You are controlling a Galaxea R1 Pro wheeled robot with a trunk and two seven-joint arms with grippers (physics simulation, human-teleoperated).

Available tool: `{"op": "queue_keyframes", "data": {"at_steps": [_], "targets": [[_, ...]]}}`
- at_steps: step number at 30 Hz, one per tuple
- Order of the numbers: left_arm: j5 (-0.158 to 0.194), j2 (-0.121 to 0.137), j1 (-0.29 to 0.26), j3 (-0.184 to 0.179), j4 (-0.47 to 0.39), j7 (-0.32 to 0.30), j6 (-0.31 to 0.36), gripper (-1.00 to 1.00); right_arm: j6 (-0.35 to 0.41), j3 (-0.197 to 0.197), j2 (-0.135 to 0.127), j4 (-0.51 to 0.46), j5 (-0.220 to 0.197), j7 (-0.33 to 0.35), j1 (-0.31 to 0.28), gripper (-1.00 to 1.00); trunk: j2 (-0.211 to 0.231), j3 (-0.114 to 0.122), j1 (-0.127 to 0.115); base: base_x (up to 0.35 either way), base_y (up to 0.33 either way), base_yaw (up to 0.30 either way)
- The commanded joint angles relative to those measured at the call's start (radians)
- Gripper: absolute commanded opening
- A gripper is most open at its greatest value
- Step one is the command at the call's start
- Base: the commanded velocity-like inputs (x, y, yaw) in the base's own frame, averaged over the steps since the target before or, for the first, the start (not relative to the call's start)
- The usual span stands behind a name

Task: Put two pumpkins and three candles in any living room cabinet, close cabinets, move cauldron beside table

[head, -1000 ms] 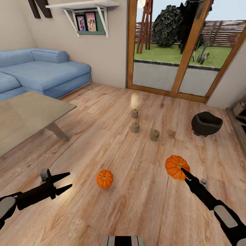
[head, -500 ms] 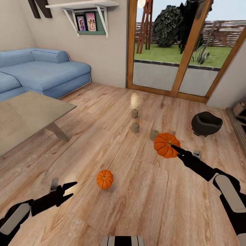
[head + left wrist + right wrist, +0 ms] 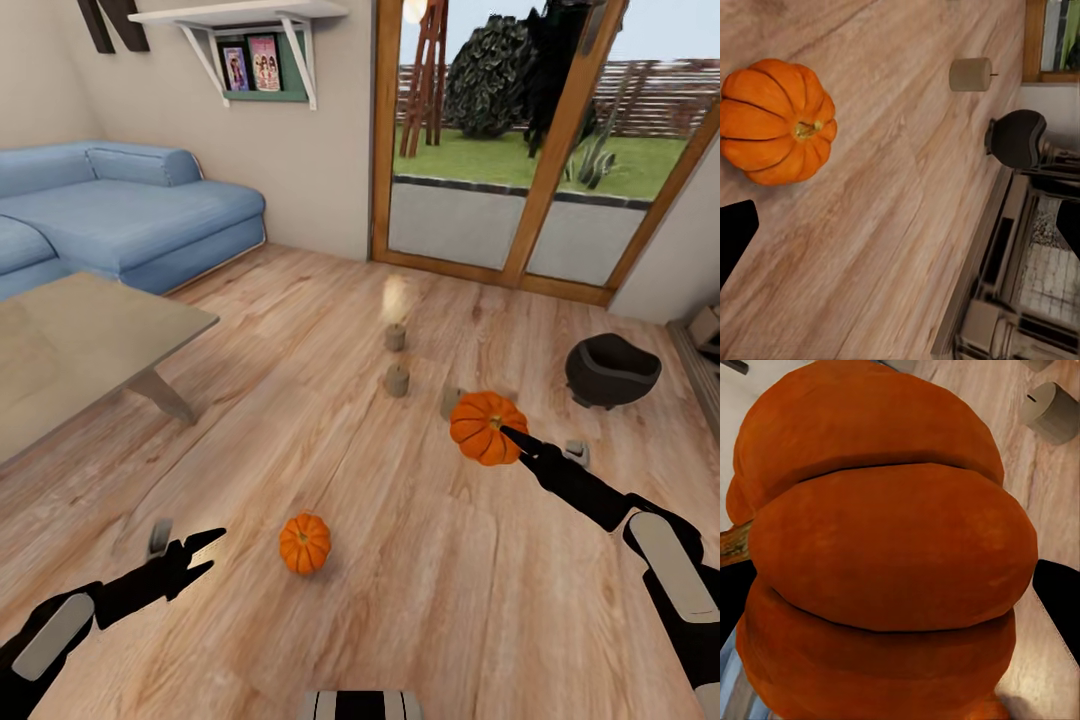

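Carrying larger ribbed orange pumpkin (image 3: pixel 487 427) clamped in right tool (image 3: pixel 512 437), lifted for cabinet; left tool (image 3: pixel 205 551) wide, smaller orange pumpkin (image 3: pixel 304 542) at its 3 o'clock.

A ribbed orange pumpkin (image 3: pixel 776 120) is being shown on the wooden floor (image 3: pixel 892 247) at the upper left of the frame. One beige candle (image 3: pixel 970 74) is being shown near the top edge, with the black cauldron (image 3: pixel 1018 139) just below it at the right. The left tool's dark fingertips (image 3: pixel 735 236) are being seen at the side edges, spread wide apart.
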Motion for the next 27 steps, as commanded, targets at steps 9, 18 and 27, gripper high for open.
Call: {"op": "queue_keyframes", "data": {"at_steps": [9, 18, 27], "targets": [[0.008, 0.002, -0.001, -0.003, -0.003, -0.016, 0.005, 1.0, 0.004, -0.001, -0.001, 0.005, -0.002, 0.001, -0.001, -1.0, 0.0, -0.001, 0.0, 0.214, -0.067, 0.0], [-0.033, 0.007, -0.001, 0.0, 0.009, -0.16, 0.002, 1.0, -0.002, -0.001, -0.001, 0.006, -0.003, 0.003, -0.001, -1.0, 0.0, -0.001, 0.0, 0.013, -0.006, 0.0], [-0.035, 0.007, -0.001, 0.003, 0.009, -0.164, 0.002, 1.0, -0.004, -0.003, -0.002, 0.035, -0.012, 0.014, -0.001, -1.0, -0.002, -0.032, 0.004, 0.0, 0.0, 0.0]]}}
